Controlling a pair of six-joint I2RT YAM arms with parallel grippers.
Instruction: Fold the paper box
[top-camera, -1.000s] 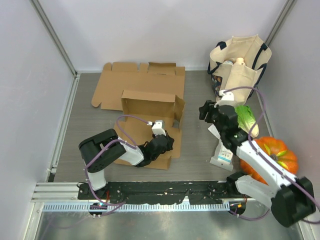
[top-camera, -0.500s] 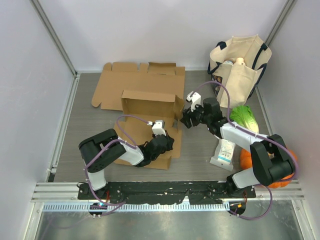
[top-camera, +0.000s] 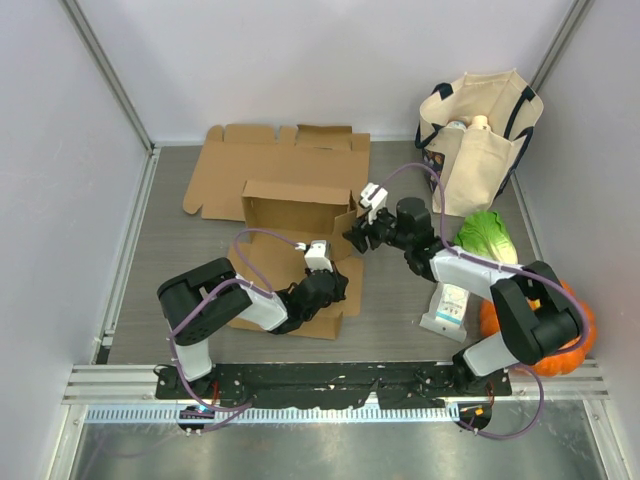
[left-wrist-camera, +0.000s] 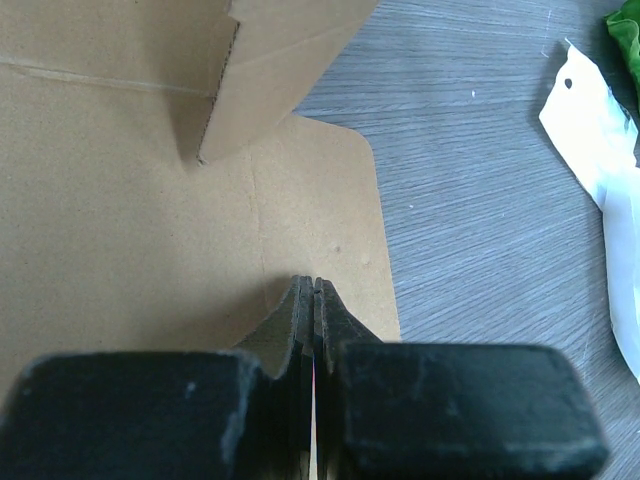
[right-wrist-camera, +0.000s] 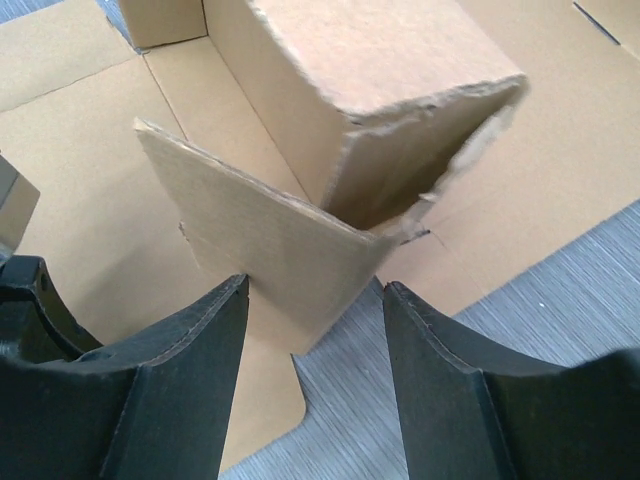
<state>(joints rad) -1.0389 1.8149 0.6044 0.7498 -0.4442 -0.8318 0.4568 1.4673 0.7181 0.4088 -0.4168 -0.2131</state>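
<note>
Nearest, the left claw (left-wrist-camera: 313, 285) is fully closed, its tips resting on the flat front flap (left-wrist-camera: 150, 230) of the paper box (top-camera: 297, 208); whether it pins or pinches the card I cannot tell. Just beyond, at the box's right front corner, the right claw (right-wrist-camera: 315, 288) stands open astride the upright side flap (right-wrist-camera: 270, 235), gripping nothing. The box sits on the counter (top-camera: 400, 310), its walls half raised. Corrugated card is probably light and apt to slide, stiff across panels and yielding at creases. That corner looks ragged, so take the flap mid-edge, away from the tear. Behind the box lies a flat cardboard sheet (top-camera: 270, 160).
</note>
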